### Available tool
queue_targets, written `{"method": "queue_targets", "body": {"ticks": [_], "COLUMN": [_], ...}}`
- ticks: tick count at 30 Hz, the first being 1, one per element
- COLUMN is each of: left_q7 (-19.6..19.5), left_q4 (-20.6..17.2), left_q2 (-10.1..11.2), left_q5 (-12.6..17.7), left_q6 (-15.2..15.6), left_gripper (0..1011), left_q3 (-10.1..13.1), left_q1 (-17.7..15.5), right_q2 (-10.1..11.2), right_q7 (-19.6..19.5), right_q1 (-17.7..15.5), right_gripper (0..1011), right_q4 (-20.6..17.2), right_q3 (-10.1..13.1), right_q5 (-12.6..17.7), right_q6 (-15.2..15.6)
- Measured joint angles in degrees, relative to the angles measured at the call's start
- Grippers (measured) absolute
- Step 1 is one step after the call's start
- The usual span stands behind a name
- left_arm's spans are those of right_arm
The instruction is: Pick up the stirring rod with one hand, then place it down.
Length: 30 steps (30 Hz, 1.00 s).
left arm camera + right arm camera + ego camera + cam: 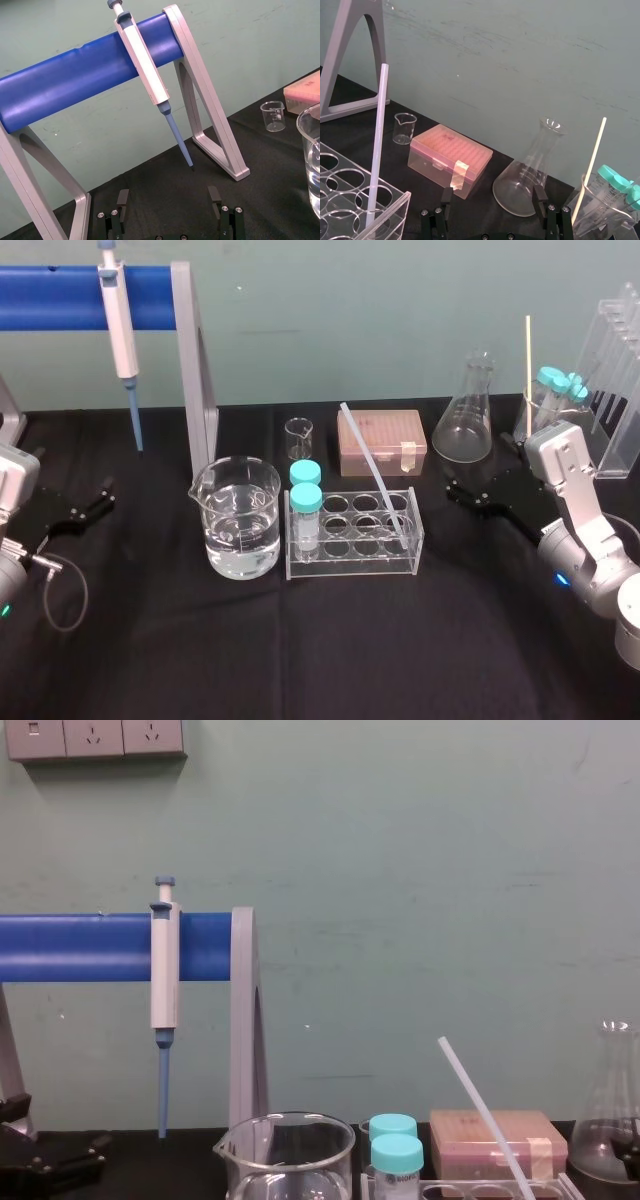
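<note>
Stirring rod leans in test-tube rack; left pincer and right pincer apart near surface's side edges

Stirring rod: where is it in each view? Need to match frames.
Head: the stirring rod leans in the clear rack, centre-right, its top near the pink box.
Chest: lower right, the rod slants across the pink box.
Right wrist: the rod stands in a rack well, pink box behind.
Left wrist: aimed at the pipette; pink box corner.
Shared landmark: the pink box.
</note>
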Motion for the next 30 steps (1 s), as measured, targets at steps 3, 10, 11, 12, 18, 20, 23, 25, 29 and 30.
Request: {"method": "queue_targets", "body": {"ticks": [3,10,11,12,18,20,23,25,29,30], "left_q7": [0.00,0.00,0.00,0.00,0.00,0.00,0.00,0.00,0.00,0.00], "left_q4": [0.00,0.00,0.00,0.00,0.00,0.00,0.00,0.00,0.00,0.00], "left_q2": [0.00,0.00,0.00,0.00,0.00,0.00,0.00,0.00,0.00,0.00], "left_q5": [0.00,0.00,0.00,0.00,0.00,0.00,0.00,0.00,0.00,0.00], "left_q6": [0.00,0.00,0.00,0.00,0.00,0.00,0.00,0.00,0.00,0.00], "left_gripper": [1000,1000,1000,1000,1000,1000,1000,1000,1000,1000], "left_q3": [0.00,0.00,0.00,0.00,0.00,0.00,0.00,0.00,0.00,0.00], "left_q1": [0.00,0.00,0.00,0.00,0.00,0.00,0.00,0.00,0.00,0.00], "right_q2": [0.00,0.00,0.00,0.00,0.00,0.00,0.00,0.00,0.00,0.00], "right_q7": [0.00,0.00,0.00,0.00,0.00,0.00,0.00,0.00,0.00,0.00], "right_q1": [0.00,0.00,0.00,0.00,0.00,0.00,0.00,0.00,0.00,0.00], "right_gripper": [1003,1003,1003,1003,1003,1003,1003,1003,1003,1003], "right_q4": [0.00,0.00,0.00,0.00,0.00,0.00,0.00,0.00,0.00,0.00], "right_q3": [0.00,0.00,0.00,0.00,0.00,0.00,0.00,0.00,0.00,0.00], "right_q5": [0.00,0.00,0.00,0.00,0.00,0.00,0.00,0.00,0.00,0.00], "right_q6": [0.00,0.00,0.00,0.00,0.00,0.00,0.00,0.00,0.00,0.00]}}
